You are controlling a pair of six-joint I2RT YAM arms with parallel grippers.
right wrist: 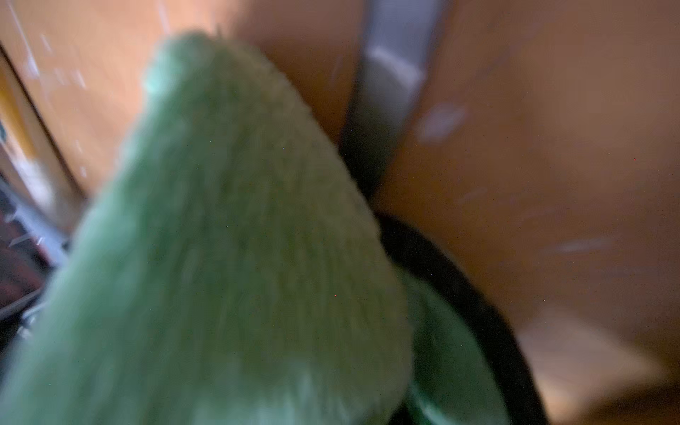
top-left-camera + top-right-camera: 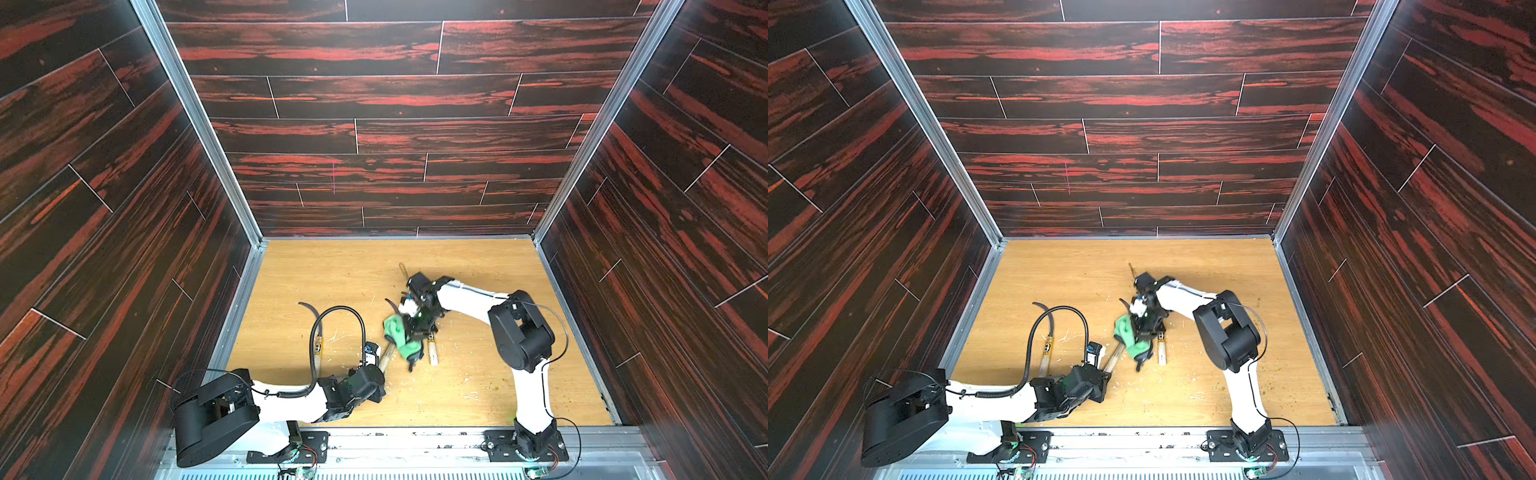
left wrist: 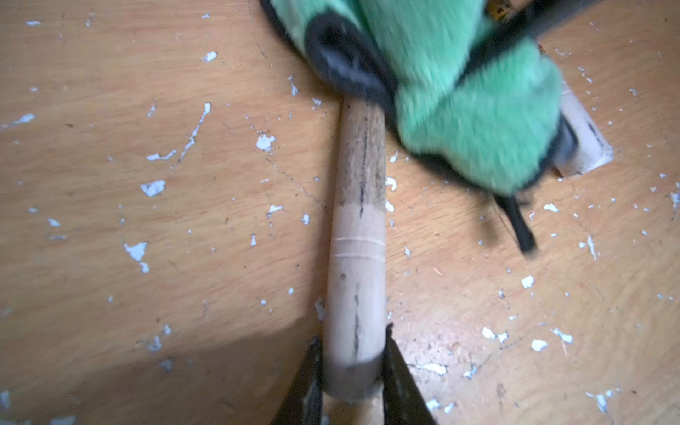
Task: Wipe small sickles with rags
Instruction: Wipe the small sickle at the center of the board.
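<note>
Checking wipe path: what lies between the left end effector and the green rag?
Only the bare wooden sickle handle, from left end effector to green rag; left wrist view shows it.

The rag (image 3: 474, 121) was fluffy green cloth with smooth black trim. The sickle (image 3: 357, 257) had a matt, pale wooden handle, darker and rougher near the rag. The bench (image 3: 110, 110) was wood-grain board, scuffed with white flecks. The walls (image 2: 374, 95) looked like glossy dark planks.

Wood-grain tabletop (image 2: 332, 270); left sickle (image 2: 318, 348), right sickle (image 2: 433, 356), white flecks (image 3: 152, 187), perhaps paint
</note>
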